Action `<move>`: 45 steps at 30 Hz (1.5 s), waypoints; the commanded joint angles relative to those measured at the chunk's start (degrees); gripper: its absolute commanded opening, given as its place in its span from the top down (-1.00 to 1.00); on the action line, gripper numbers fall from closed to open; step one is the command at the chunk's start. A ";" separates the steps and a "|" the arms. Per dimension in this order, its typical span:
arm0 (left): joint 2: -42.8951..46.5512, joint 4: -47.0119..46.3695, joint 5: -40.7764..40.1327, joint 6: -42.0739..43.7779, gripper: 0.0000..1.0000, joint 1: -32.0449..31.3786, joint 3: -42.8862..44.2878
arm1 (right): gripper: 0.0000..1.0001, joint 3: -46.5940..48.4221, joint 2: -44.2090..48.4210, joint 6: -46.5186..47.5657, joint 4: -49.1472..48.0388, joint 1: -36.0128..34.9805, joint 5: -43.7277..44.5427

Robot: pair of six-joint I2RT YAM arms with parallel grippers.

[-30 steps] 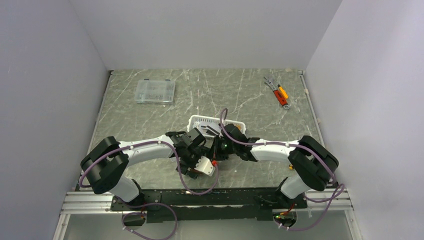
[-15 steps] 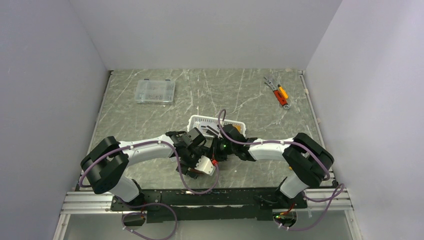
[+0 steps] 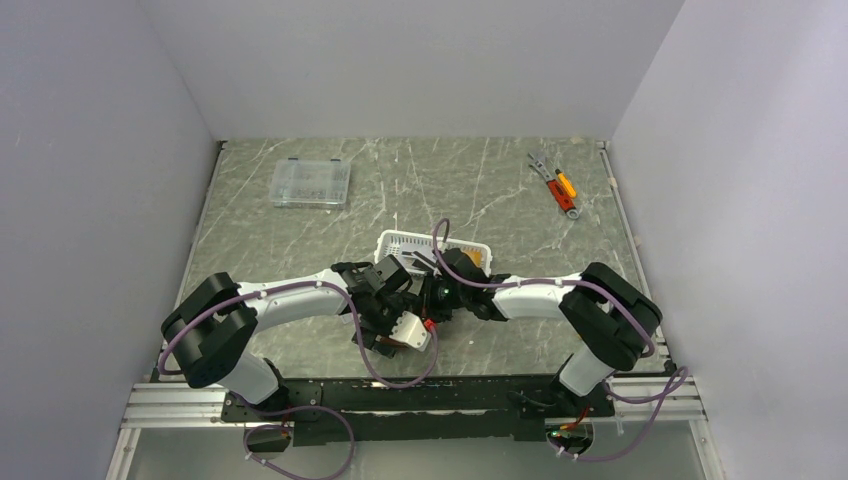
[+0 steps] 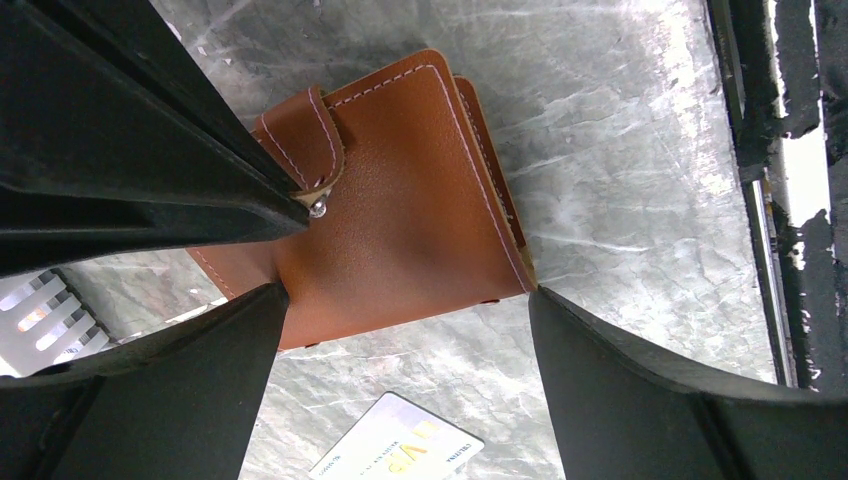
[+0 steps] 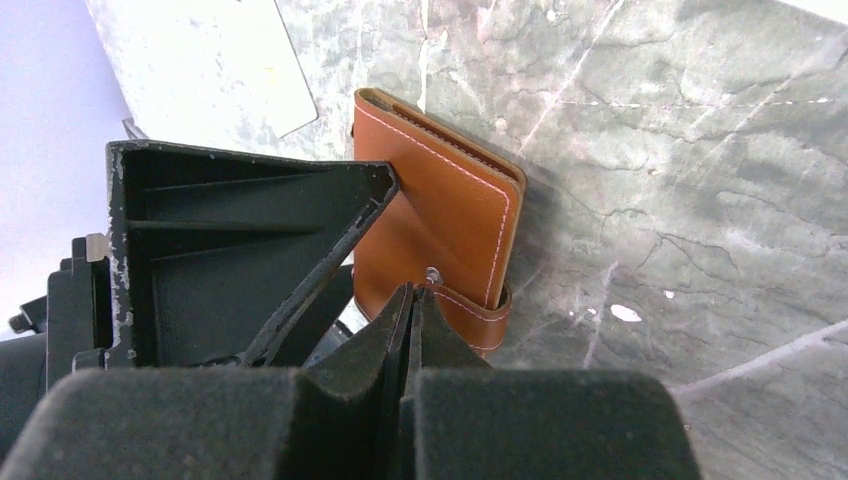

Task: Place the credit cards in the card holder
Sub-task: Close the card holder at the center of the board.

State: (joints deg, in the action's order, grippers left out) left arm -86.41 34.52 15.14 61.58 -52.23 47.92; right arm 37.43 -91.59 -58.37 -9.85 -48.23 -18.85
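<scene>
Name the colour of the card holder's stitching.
Off-white, on the brown card holder; clearest in the left wrist view.

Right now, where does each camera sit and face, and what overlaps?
Top external: above, behind the bases, looking down at the table; left arm, right arm show.
Left wrist: looks past its open left gripper at the card holder.
Right wrist: looks past its shut right gripper at the snap tab.
Shared: both wrist views show the card holder.

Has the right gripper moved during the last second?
Yes. In the overhead view, the right gripper, shut on the tab of the brown leather card holder, has edged slightly left relative to the white slotted plastic basket.
</scene>
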 commanded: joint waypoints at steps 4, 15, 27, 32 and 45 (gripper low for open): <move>-0.41 3.07 2.80 -1.79 -0.97 -0.18 1.05 | 1.00 4.29 0.94 1.25 7.69 -2.10 10.08; 0.62 4.78 4.33 -2.66 -0.97 -0.01 3.00 | 1.00 7.01 1.07 1.06 12.46 -5.72 16.48; 8.26 2.77 6.52 -2.06 -0.98 1.35 -0.15 | 1.00 9.83 3.44 0.52 18.01 -9.06 24.69; 9.21 0.90 7.82 0.52 -0.97 -0.75 -3.40 | 1.00 11.34 2.18 -0.34 20.11 -9.64 25.35; 11.31 -4.79 5.77 6.68 -0.40 -1.70 -9.55 | 1.00 13.97 -0.33 -0.26 21.53 -9.74 24.89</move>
State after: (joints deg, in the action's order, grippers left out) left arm -75.22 32.21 20.51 66.37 -53.63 38.30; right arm 48.88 -91.46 -58.57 10.72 -57.76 5.39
